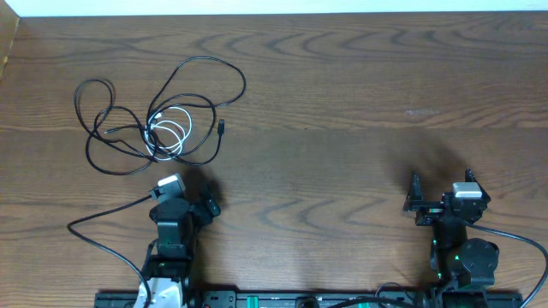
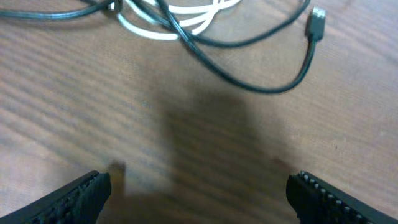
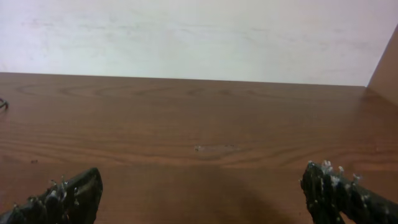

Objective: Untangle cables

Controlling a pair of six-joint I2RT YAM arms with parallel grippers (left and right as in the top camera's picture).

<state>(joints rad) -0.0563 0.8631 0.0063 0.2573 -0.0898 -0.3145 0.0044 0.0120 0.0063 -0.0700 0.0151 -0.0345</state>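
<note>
The thin black cable lies in loose loops at the table's far left, crossing over itself. The shorter white cable is coiled inside those loops, with black strands over it. A small plug end lies free to the right of the coil. My left gripper stands open just in front of the tangle, touching nothing. In the left wrist view the white coil, a black strand and the plug lie ahead of the open gripper. My right gripper is open over bare wood.
The brown wooden table ends at a white wall at the back. A thicker black arm wire loops over the table left of the left arm. Another arm wire runs off to the right.
</note>
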